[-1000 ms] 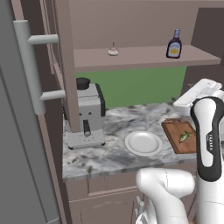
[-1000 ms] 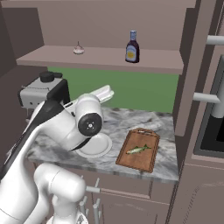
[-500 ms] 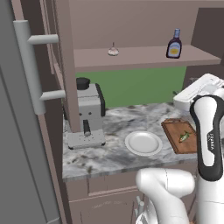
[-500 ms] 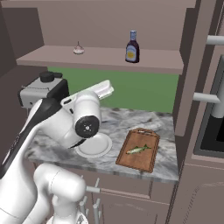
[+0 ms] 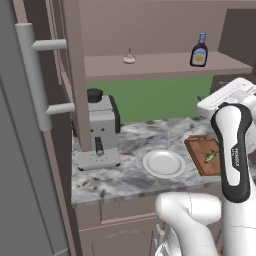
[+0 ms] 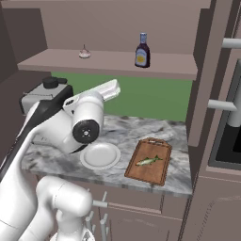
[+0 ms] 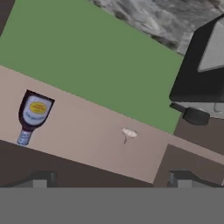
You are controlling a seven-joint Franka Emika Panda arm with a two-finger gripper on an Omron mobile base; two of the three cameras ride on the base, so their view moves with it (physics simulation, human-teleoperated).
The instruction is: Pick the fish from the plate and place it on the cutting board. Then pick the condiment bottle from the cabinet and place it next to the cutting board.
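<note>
Cabinet (image 6: pixel 117 63) shelf edge, condiment bottle (image 6: pixel 142 51) upright

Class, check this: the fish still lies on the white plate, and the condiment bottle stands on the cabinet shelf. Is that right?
Not quite. The fish lies on the cutting board, and the plate beside it is bare, as the right base view shows. The condiment bottle does stand on the cabinet shelf.
</note>
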